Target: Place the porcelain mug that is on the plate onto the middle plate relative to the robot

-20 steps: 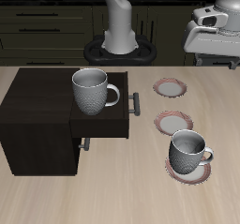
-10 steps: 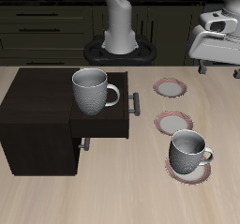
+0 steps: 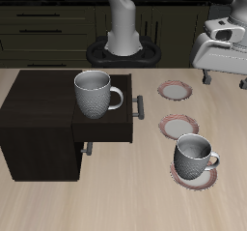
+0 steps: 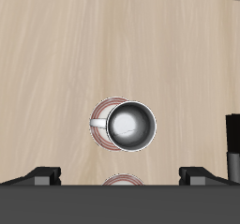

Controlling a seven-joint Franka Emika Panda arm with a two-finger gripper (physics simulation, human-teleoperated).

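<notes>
**Approaching the mug from above**

Exterior view: the small speckled grey-white porcelain mug [image 3: 195, 157] is sitting on the pink-rimmed round saucer [image 3: 179, 177] nearest the table's front edge; the identical middle saucer [image 3: 178, 127] is lying bare just behind it. The white two-finger gripper [image 3: 224, 78] is hanging high, farther back.

Wrist view: the mug [image 4: 128, 126] is showing beneath spread fingertips [image 4: 43, 175], jaws wide. I judge descending centred, straddling the rim clear of the handle, is working best.

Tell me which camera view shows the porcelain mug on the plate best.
The wrist view. It looks straight down on the porcelain mug, showing its round rim, dark hollow, handle and the plate's rim around it. The exterior view shows the mug's side and height, near the table's front edge.
</notes>
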